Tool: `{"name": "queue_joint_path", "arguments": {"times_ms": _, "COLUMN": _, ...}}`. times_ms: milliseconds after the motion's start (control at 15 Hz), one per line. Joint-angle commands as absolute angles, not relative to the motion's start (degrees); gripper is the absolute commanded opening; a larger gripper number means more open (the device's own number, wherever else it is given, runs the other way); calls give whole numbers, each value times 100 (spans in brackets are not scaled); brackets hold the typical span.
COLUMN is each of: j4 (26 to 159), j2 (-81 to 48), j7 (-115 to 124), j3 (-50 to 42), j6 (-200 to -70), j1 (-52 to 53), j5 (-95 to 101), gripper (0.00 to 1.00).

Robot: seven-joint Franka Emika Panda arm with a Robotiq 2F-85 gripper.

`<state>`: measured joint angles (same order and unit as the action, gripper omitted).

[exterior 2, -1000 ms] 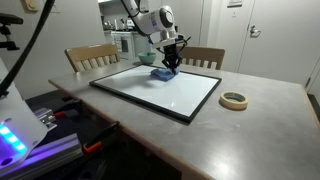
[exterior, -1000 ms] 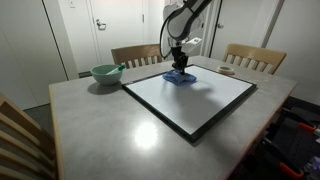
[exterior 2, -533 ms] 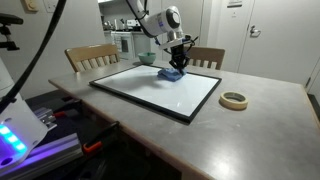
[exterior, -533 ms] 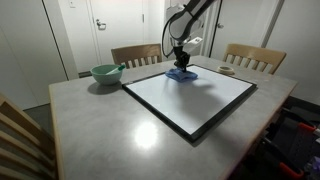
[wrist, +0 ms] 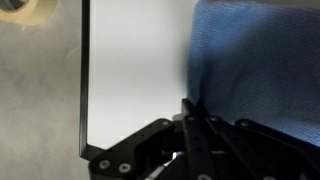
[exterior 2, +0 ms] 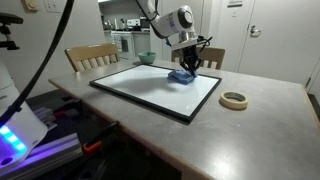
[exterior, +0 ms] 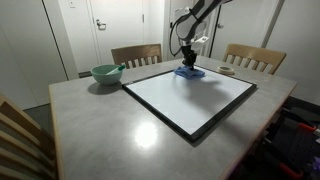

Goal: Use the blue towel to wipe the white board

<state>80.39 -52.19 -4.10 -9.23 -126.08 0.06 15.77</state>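
Gripper (exterior: 187, 64) is down at the far side of the board, jaws clenched tight. In the wrist view the two fingers (wrist: 190, 112) are squeezed together with a fold of the blue towel (wrist: 255, 70) pinched between them. So it's grasping the cloth, no question.

The blue towel (exterior: 188, 72) sits bunched under the fingertips, pressed onto the white board (exterior: 190, 102) close to its far edge, near the corner that points toward the chairs. Both exterior views agree: the towel (exterior 2: 182, 76) is on the glossy face, inside the black frame, not out on the table. In the wrist view the thin frame runs a wide strip of white board away from the cloth, with bare grey table (wrist: 40, 90) beyond it.

Out from there, the whole near stretch of the white board (exterior 2: 150, 88) lies open toward the cameras, shiny and unmarked as far as these pictures show. A green bowl (exterior: 105, 73) sits off the board by a chair, well apart from the action, and a tape roll (exterior 2: 234, 100) rests on the table past the board's other side.

Where are we in the job? I'd call it mid-wipe: towel picked up, towel down on the surface, contact made. What's been covered can't be read off a clean white face. By position, the broad near half looks like the ground left to sweep, with the towel still to be dragged flat across it.
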Motion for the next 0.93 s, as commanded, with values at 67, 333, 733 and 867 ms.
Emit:
{"name": "queue_joint_path", "arguments": {"times_ms": 67, "j4": 7640, "j2": -5450, "j7": -1008, "j3": -937, "j6": -12263, "j1": -275, "j5": 1798, "gripper": 1}}
{"name": "queue_joint_path", "arguments": {"times_ms": 333, "j4": 7469, "j2": -5551, "j7": -1116, "j3": -993, "j6": -12254, "j1": -465, "j5": 1839, "gripper": 1}}
{"name": "queue_joint_path", "arguments": {"times_ms": 733, "j4": 7253, "j2": -5668, "j7": -1153, "j3": -1036, "j6": -12253, "j1": -665, "j5": 1833, "gripper": 1}}
{"name": "queue_joint_path", "arguments": {"times_ms": 867, "j4": 7211, "j2": -5669, "j7": -1182, "j3": -1045, "j6": -12258, "j1": -720, "j5": 1831, "gripper": 1}}
